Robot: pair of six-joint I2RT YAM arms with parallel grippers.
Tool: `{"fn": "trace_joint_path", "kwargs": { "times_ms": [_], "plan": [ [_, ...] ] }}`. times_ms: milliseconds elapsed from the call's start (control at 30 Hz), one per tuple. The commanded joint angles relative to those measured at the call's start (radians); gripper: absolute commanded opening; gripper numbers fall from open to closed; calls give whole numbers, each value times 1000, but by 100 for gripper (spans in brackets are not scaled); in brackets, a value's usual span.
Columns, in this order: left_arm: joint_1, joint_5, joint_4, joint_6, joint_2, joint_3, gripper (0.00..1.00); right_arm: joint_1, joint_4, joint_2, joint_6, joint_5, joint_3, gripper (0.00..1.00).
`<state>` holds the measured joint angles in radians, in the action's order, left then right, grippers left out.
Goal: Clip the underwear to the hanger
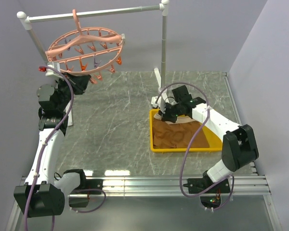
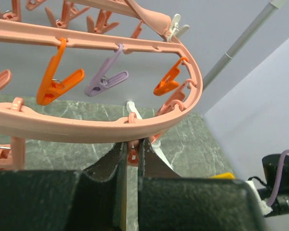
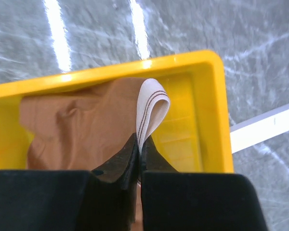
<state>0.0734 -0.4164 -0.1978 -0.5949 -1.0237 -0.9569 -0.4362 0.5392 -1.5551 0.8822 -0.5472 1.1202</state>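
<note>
Hiding most of one hanger (image 2: 86,127) clip (image 2: 132,155), left gripper (image 2: 132,144) clamps it | right gripper (image 3: 138,144) pinches pale striped waistband (image 3: 151,108) of underwear (image 3: 82,125) over yellow tray (image 3: 221,115); brown cloth crumpled inside

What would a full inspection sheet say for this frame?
Surface: grey marbled tabletop, white veins.
Job's things: soft brown cloth underwear lying in yellow plastic tray; salmon-pink round plastic hanger hooked on white metal rail.
Clutter: nothing seen.
Grippers: left pincer shut on small salmon clip under the hanger rim; right pincer shut on the underwear's pale waistband fold.
Cables: lilac cables looping along both arms.
Surroundings: pale walls on three sides.
</note>
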Motion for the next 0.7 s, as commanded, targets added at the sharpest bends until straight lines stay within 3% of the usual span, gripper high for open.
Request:
{"fn": "trace_joint_path", "kwargs": {
  "times_ms": [0, 133, 300, 667],
  "plan": [
    [5, -59, -43, 17, 14, -46, 0, -9, 80, 41, 44, -80, 99, 0],
    [3, -85, -49, 10, 11, -51, 0, -27, 180, 15, 69, -91, 223, 0],
    [3, -85, -43, 10, 1, -55, 0, -47, 274, -75, 112, -39, 234, 0],
    [3, -82, -35, 15, 1, -52, 0, -58, 130, -177, 80, 12, 187, 2]
  ]
}}
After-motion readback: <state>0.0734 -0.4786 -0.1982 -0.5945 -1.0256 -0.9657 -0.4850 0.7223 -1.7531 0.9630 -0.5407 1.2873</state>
